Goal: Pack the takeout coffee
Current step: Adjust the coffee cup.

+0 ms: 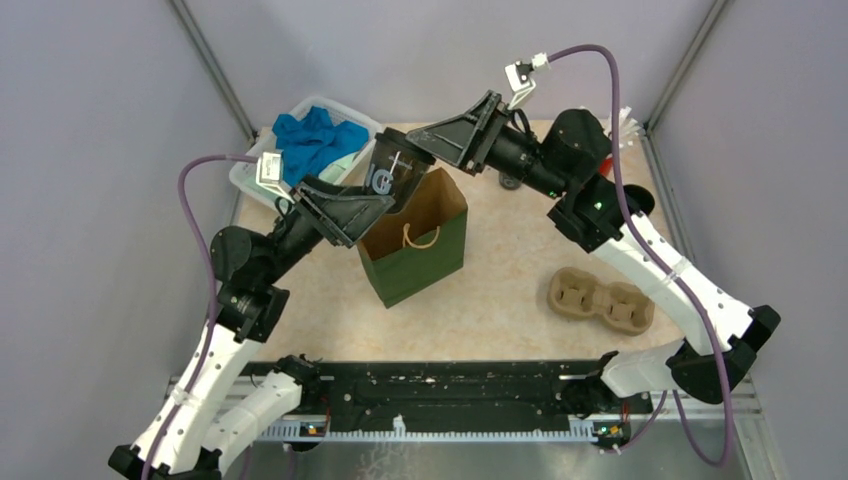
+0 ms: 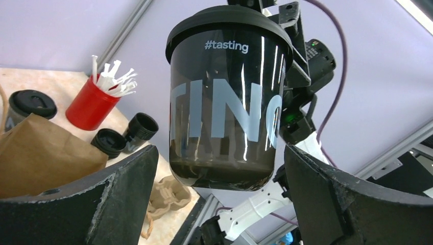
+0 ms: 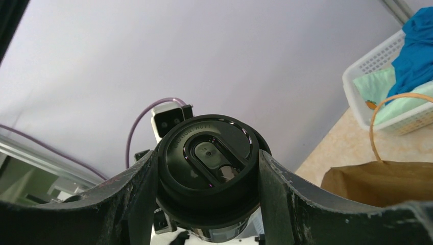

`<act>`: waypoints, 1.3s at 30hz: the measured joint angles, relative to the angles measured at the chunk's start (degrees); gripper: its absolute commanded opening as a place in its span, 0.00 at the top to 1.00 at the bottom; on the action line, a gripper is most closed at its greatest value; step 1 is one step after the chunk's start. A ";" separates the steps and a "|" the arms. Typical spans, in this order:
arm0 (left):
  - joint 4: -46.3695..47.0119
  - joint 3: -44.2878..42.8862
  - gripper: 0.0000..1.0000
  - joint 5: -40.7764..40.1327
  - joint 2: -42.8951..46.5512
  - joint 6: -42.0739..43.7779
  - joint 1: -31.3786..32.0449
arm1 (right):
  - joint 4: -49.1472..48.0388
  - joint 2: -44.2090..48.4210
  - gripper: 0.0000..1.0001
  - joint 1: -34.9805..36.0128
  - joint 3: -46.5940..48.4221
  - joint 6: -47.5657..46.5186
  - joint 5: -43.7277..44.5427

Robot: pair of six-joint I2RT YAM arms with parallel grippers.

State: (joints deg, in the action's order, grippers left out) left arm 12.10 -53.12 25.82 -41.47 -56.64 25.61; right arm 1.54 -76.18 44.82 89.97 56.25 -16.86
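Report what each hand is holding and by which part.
The right hand grips the black coffee cup by its lid rim, one finger on each side. The left hand is open around the cup's base, holding nothing.

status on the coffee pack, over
Left jaws open, flanking cup without contact. Right jaws shut on its lid end. Cup aloft at paper bag mouth, not in yet. Left jaws crowd the bag rim.

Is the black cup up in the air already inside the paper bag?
Out. The cup hangs in the air, lid end clamped in the right pincer, clear of the open paper bag.
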 measured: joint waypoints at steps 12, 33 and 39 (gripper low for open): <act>3.63 0.00 0.44 2.19 -1.05 -2.40 0.02 | -3.80 1.84 0.36 -0.09 -2.36 2.67 0.02; -13.75 -3.08 0.51 14.05 2.23 11.41 0.20 | 6.45 8.61 0.01 -22.82 -5.99 -7.48 -44.06; -17.16 -4.17 0.51 19.37 1.88 13.35 0.20 | 12.04 6.36 0.01 -17.70 -5.86 -10.12 -49.42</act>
State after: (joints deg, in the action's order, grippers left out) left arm -5.06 -57.30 45.19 -39.59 -43.29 25.80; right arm 13.58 -69.82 27.11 84.12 46.13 -66.28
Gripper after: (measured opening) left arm 0.671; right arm 0.985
